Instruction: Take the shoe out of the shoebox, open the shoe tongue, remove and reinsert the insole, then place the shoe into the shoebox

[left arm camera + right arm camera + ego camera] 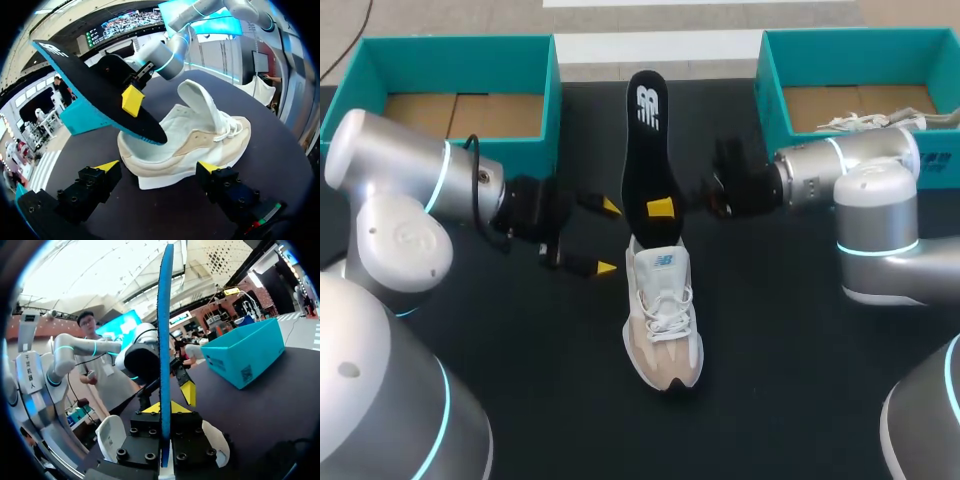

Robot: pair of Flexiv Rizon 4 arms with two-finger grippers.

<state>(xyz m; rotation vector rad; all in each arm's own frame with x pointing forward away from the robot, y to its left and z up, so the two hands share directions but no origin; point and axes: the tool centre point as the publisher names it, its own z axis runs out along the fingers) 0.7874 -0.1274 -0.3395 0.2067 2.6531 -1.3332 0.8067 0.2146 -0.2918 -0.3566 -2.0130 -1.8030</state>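
Observation:
A white and beige shoe (664,325) lies on the black table, its tongue (200,102) pulled up. A black insole (646,150) with a blue underside stands tilted above it, its lower end at the shoe's opening (150,145). My right gripper (661,208) is shut on the insole's lower part; in the right wrist view the insole (164,340) shows edge-on between that gripper's (161,409) fingers. My left gripper (608,238) stands open just left of the shoe's heel. In the left wrist view the shoe (200,145) lies just ahead of that gripper (157,167), untouched.
A teal shoebox (470,60) stands at the back left with only cardboard inside. A second teal shoebox (775,85) at the back right holds another white shoe (875,122). Both arms' bodies flank the shoe.

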